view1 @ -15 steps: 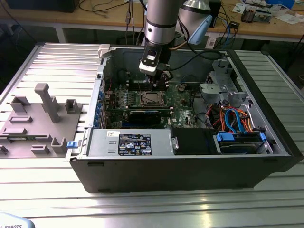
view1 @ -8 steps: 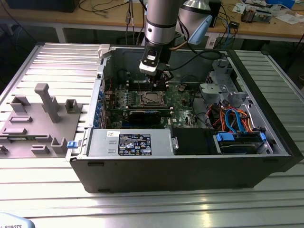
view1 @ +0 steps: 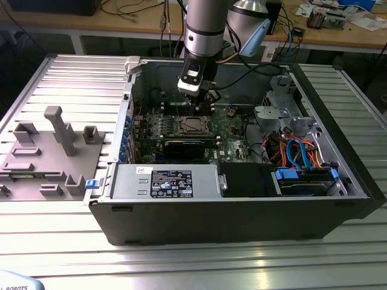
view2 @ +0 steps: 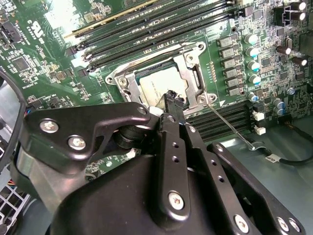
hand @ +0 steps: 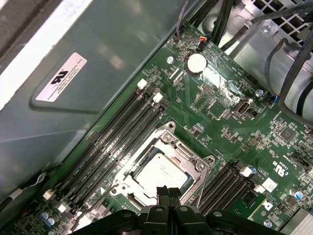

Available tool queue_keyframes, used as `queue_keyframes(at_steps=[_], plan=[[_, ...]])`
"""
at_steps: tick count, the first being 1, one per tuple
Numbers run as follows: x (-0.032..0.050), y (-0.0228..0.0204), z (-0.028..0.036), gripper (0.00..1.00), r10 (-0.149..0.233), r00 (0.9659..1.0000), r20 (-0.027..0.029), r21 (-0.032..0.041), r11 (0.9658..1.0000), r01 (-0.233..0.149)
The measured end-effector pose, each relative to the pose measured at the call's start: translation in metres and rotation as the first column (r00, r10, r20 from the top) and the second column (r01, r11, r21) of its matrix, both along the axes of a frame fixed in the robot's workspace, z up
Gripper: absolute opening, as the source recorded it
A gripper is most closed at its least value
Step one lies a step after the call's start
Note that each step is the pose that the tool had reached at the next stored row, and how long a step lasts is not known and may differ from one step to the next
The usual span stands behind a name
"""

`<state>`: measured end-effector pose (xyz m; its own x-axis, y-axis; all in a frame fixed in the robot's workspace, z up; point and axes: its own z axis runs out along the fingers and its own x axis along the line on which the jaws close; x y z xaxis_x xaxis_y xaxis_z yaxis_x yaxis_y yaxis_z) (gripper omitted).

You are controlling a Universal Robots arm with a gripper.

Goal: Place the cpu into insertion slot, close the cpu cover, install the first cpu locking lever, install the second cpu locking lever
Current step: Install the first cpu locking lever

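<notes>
Plainly, the fingers [hand: 163,194] are pressed together on nothing, close over the cpu cover [hand: 186,154]. The cover lies down on the cpu [hand: 159,172] in the insertion slot [view1: 192,125], mid-frame in the exterior view. A locking lever [view2: 230,125] juts loose. A glancing push might slip off it and scrape the green board [hand: 220,107].
</notes>
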<state>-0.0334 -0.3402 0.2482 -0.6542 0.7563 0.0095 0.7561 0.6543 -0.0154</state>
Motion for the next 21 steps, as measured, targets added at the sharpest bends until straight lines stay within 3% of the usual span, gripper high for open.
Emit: queue_keyframes(at_steps=[21], plan=[[0.0, 0.0, 0.0, 0.11, 0.017, 0.9999, 0.0, 0.0, 0.9999, -0.017]])
